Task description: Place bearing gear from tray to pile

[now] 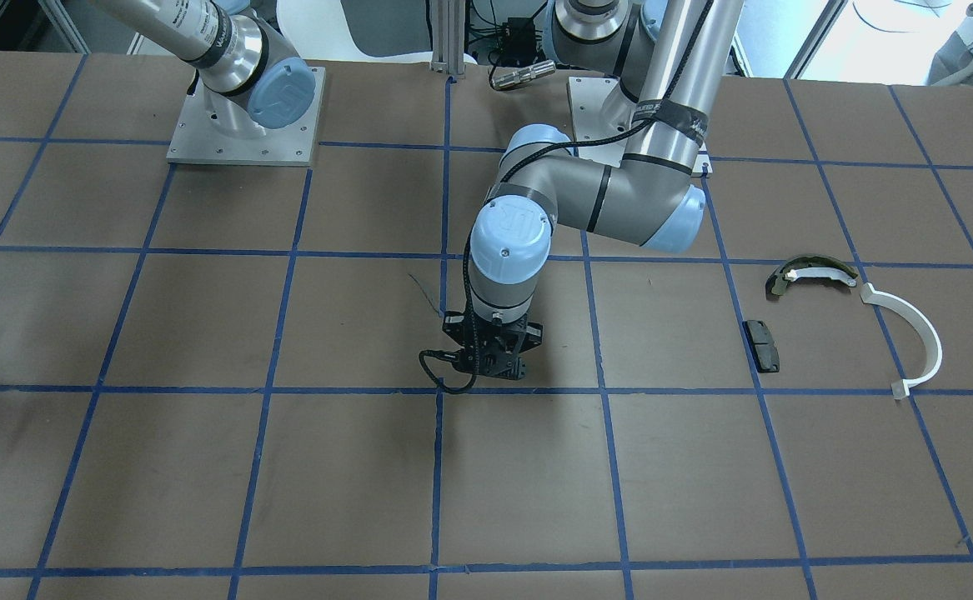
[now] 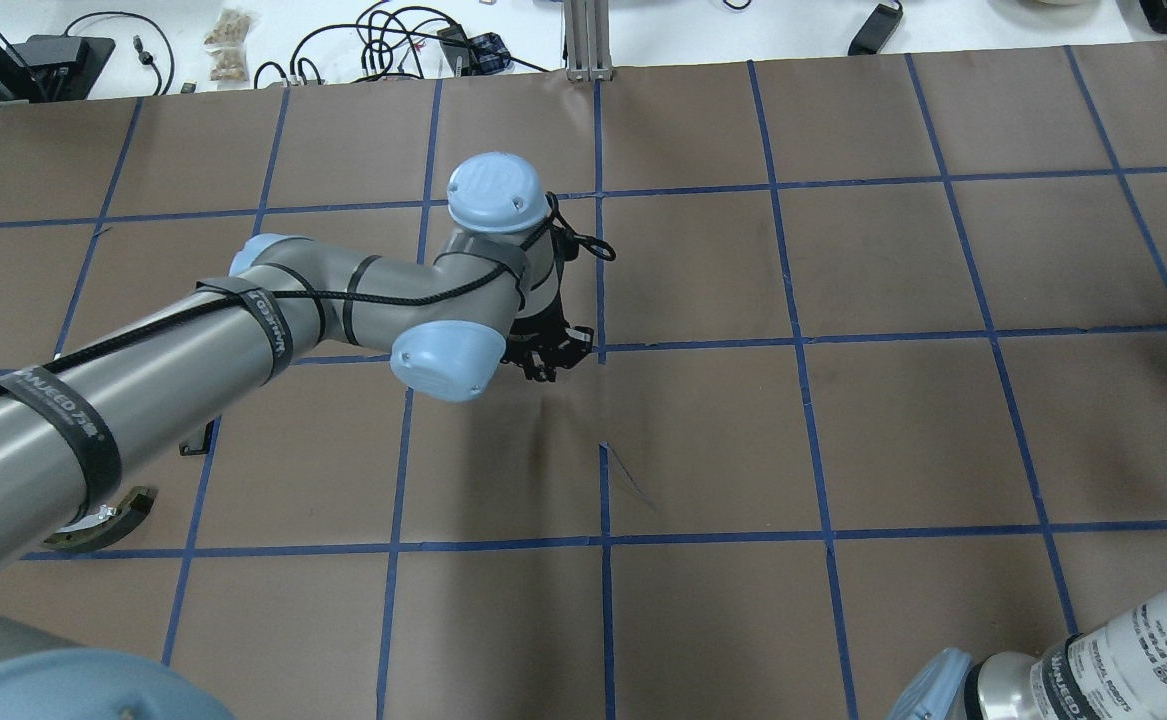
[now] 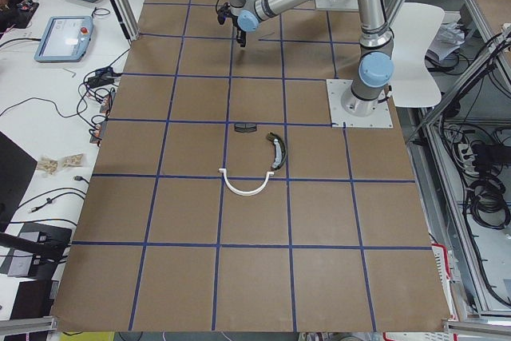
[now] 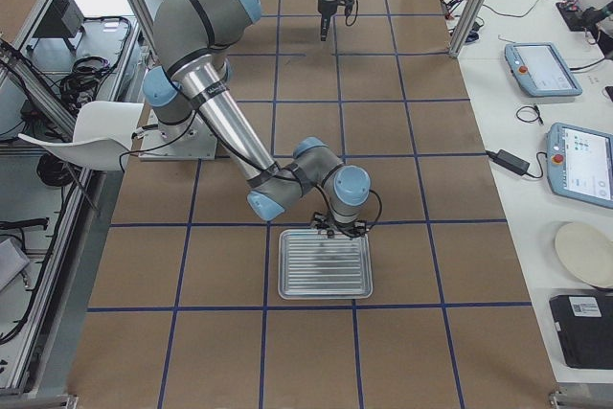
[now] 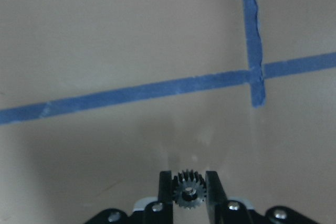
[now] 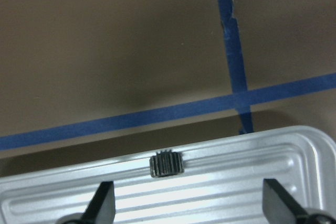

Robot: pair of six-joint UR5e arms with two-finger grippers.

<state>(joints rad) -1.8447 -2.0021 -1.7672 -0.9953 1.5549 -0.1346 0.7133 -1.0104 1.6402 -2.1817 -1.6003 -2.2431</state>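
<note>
gear (image 5: 188,195): 2 | tray (image 4: 326,277): 1 | white arc (image 1: 936,354): 1 | curved shoe (image 1: 815,267): 1 | black pad (image 1: 762,345): 1

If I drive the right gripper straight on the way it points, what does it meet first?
Probably the small gear on the tray, centred ahead of the open right gripper; depth is unclear, so its fingertips may touch the tray floor first.

I read a "UR" logo on the left arm's round light-blue joint cap (image 2: 498,185) and on the right arm's light-blue shoulder cap (image 1: 282,96), partly legible white lettering, something like "ANJEED", on the black cable strap (image 2: 68,425), and what looks like "UNIVERSAL ROBOTS" on the right arm's black tube band (image 2: 1093,668).
</note>
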